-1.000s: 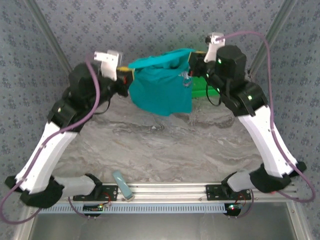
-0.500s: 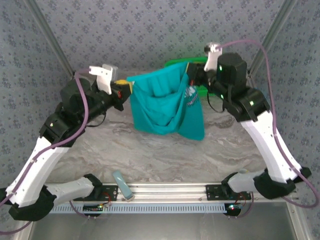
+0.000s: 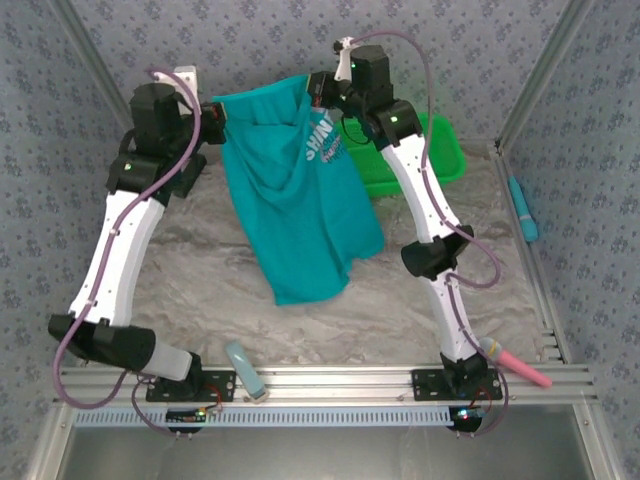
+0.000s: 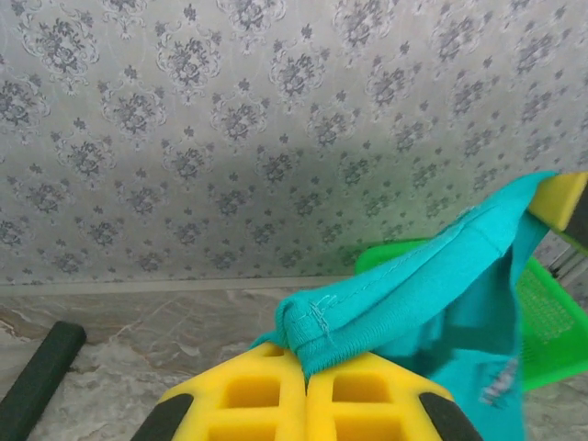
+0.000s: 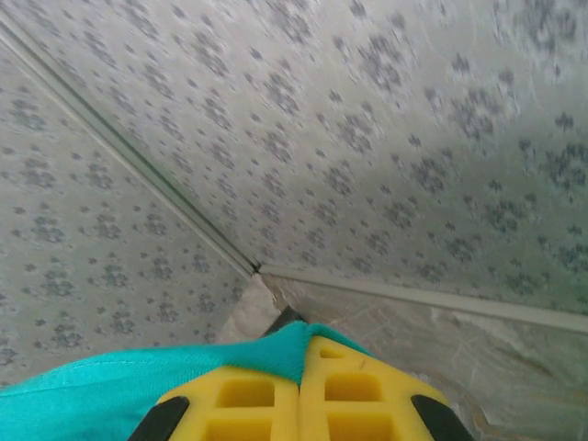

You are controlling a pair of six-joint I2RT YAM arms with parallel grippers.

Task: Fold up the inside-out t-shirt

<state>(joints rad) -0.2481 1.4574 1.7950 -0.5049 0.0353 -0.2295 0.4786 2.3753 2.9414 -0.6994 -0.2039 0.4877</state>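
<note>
The teal t-shirt (image 3: 300,200) hangs in the air, stretched between both raised arms, its lower edge reaching toward the marbled table. White print shows on its upper right part. My left gripper (image 3: 212,110) is shut on the shirt's top left corner; in the left wrist view a stitched hem fold (image 4: 386,294) is pinched between the yellow pads (image 4: 239,400). My right gripper (image 3: 318,88) is shut on the top right corner, and in the right wrist view teal cloth (image 5: 138,386) runs left from the closed yellow pads (image 5: 367,395).
A bright green mesh basket (image 3: 440,150) sits at the back right, behind the right arm. A blue tool (image 3: 522,208) lies by the right rail, a pink one (image 3: 515,362) at the front right, a pale blue object (image 3: 243,368) on the front rail.
Both arms have come down a little and swung toward the back wall, carrying the shirt. It has unfurled from a bunched pouch into a long hanging sheet.
</note>
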